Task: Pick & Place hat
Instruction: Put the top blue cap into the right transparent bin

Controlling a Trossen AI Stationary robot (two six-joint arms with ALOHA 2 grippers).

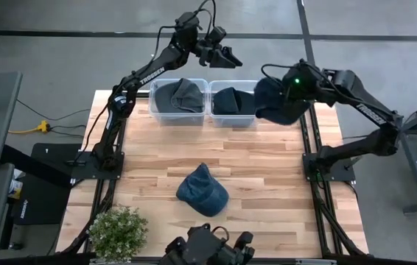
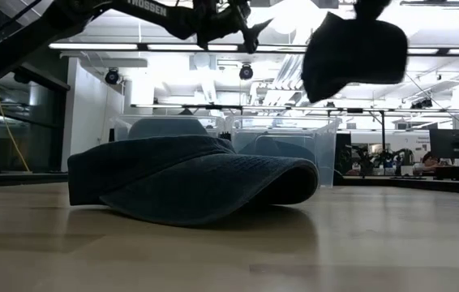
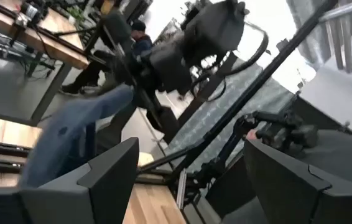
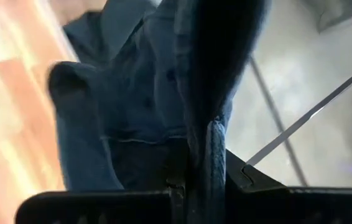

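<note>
A dark blue hat (image 1: 271, 103) hangs in the air over the right end of the right clear bin (image 1: 232, 121), with my right gripper (image 1: 286, 88) shut on it; the low view shows it high up (image 2: 355, 53). A second blue hat (image 1: 202, 190) rests on its brim on the wooden table, filling the middle of the low view (image 2: 189, 178). Each bin holds a hat: a grey-blue one (image 1: 183, 94) in the left bin, a dark one (image 1: 228, 99) in the right. My left gripper (image 1: 227, 57) stands open and level beyond the bins' far edge, holding nothing. My right gripper pinches a fold of the hat's cloth (image 4: 191, 134) between its two shut fingers (image 4: 216, 158). The fingers slant down onto it from the table's right side. The hat hangs slack below the fingers, lifted clear of the table and the bin; which part of the hat is pinched does not show.
Two clear bins (image 1: 179, 118) stand side by side at the table's far edge. A potted plant (image 1: 118, 230) sits at the near left corner. A dark camera rig (image 1: 208, 250) is at the near edge. Bare wood lies between the bins and the hat on the table.
</note>
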